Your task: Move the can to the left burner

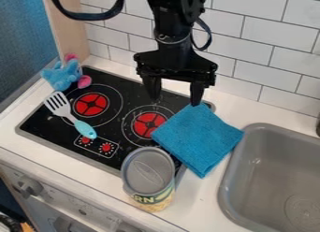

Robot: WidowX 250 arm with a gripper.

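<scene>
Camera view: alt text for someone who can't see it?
A can stands upright at a stove's front edge, off both burners; an open, empty gripper hangs over the back. A spatula lies across the left burner's edge, a toy sits behind, and a cloth overlaps the stove's right side near the sink.

The scene is quite bright, and the light is spread softly. The white counter and the wall tiles are the brightest parts. From where the light comes, I cannot tell. Shadows are soft, with gentle shading inside the grey sink. The metal lid of the corn can has a dull shine. On the black robot arm, the dark areas hide small details.
</scene>
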